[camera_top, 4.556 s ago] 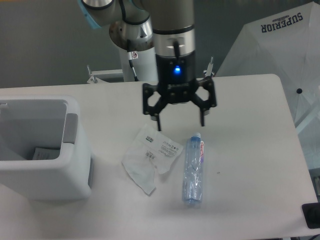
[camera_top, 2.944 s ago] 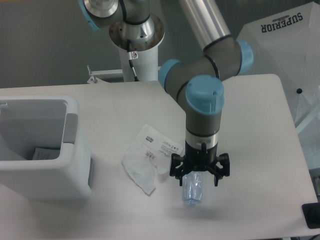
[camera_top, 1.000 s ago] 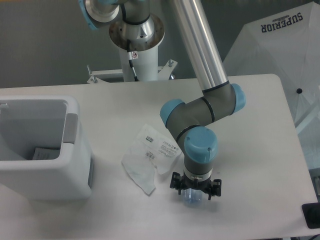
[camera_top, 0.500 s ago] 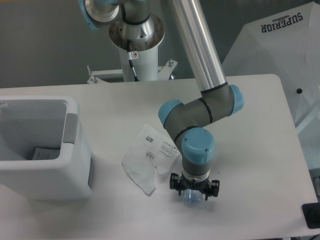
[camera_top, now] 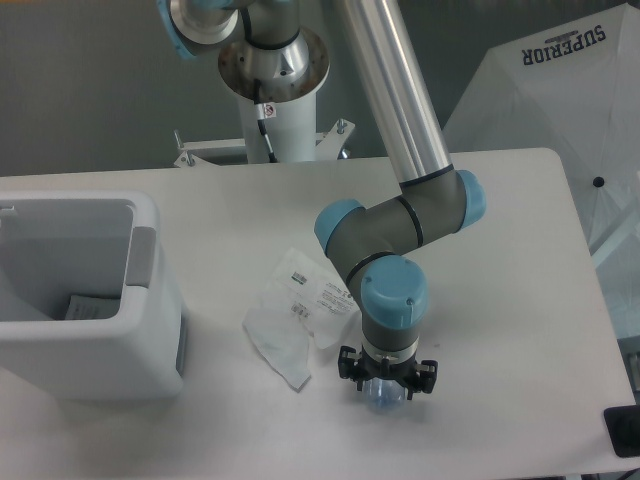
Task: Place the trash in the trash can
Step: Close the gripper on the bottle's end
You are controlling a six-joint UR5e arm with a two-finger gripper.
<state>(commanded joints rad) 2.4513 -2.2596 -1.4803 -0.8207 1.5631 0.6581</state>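
The gripper (camera_top: 387, 378) is sitting low over the water bottle (camera_top: 386, 396), jaws straddling it (contact unclear); next it needs lifting toward the trash can (camera_top: 90, 375).

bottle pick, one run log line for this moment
phase: grasping | gripper down over bottle | jaws: state unclear | bag on table | trash can left

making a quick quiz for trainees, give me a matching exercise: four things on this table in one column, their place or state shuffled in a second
Things:
1. water bottle
2. plastic bag
3. trash can
4. pincer

Places or states:
A. at the table's left edge, open top
B. lying flat mid-table, apart from the arm
C. mostly hidden, only its base end showing
D. lowered onto the bottle, pointing down

Pairs: 1-C, 2-B, 3-A, 4-D
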